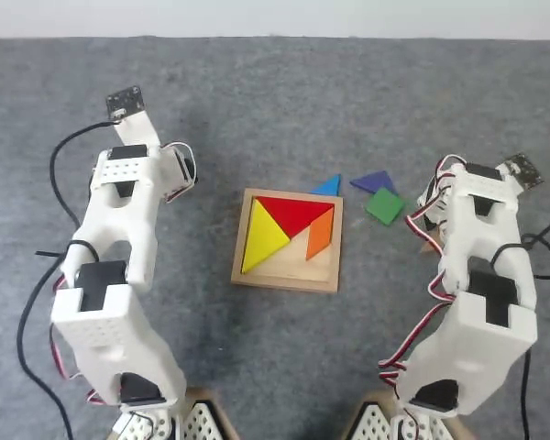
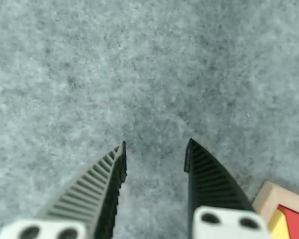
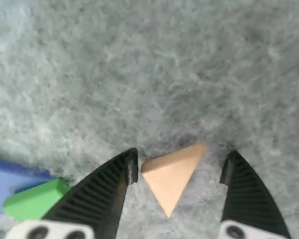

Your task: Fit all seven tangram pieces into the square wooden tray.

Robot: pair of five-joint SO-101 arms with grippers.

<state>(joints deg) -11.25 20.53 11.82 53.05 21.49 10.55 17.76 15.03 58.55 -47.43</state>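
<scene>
The square wooden tray (image 1: 289, 273) lies mid-table and holds a yellow triangle (image 1: 261, 236), a red triangle (image 1: 293, 213) and an orange parallelogram (image 1: 320, 233). Beyond its far right corner lie a blue triangle (image 1: 328, 186), a purple triangle (image 1: 374, 181) and a green square (image 1: 384, 205). A pale peach triangle (image 3: 172, 179) lies flat on the carpet between the fingers of my open right gripper (image 3: 181, 164), untouched by either finger. My left gripper (image 2: 156, 149) is open over bare carpet to the left of the tray, whose corner (image 2: 270, 195) lies close by.
Grey carpet covers the whole table. The green square (image 3: 35, 199) and the purple triangle (image 3: 10, 181) lie close beside the right gripper. Both arm bodies stand at the near left and near right, with cables trailing beside them.
</scene>
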